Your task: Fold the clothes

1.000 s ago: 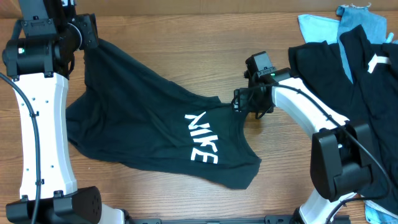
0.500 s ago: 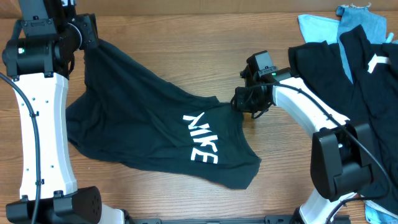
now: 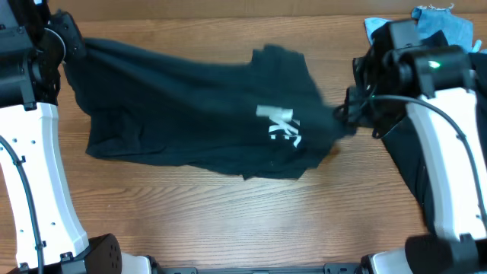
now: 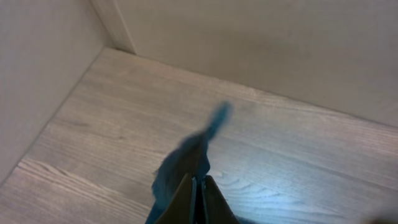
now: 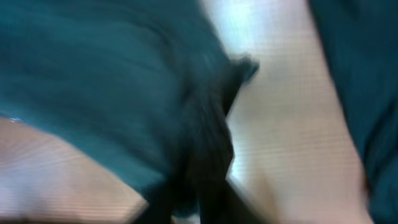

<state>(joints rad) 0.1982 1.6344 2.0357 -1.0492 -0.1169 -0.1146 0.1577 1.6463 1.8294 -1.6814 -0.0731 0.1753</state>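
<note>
The black NIKE T-shirt (image 3: 198, 106) hangs stretched and blurred between my two grippers, above the table's middle, its white lettering (image 3: 281, 125) partly folded over. My left gripper (image 3: 72, 46) is shut on the shirt's left end at the far left; in the left wrist view its jaws (image 4: 198, 186) are pressed together on a dark strip of cloth (image 4: 186, 162). My right gripper (image 3: 346, 114) is opening at the shirt's right end; the right wrist view shows blurred dark fabric (image 5: 124, 81) bunched at the jaws (image 5: 205, 186).
More black garments (image 3: 456, 99) lie heaped at the right edge under my right arm. Light blue pieces (image 3: 449, 23) lie at the back right corner. A wall corner (image 4: 115, 25) borders the table behind the left gripper.
Both grippers have swung apart and up, lifting the shirt off the table and pulling it taut. The right gripper moved right toward the heap; the left moved left.
</note>
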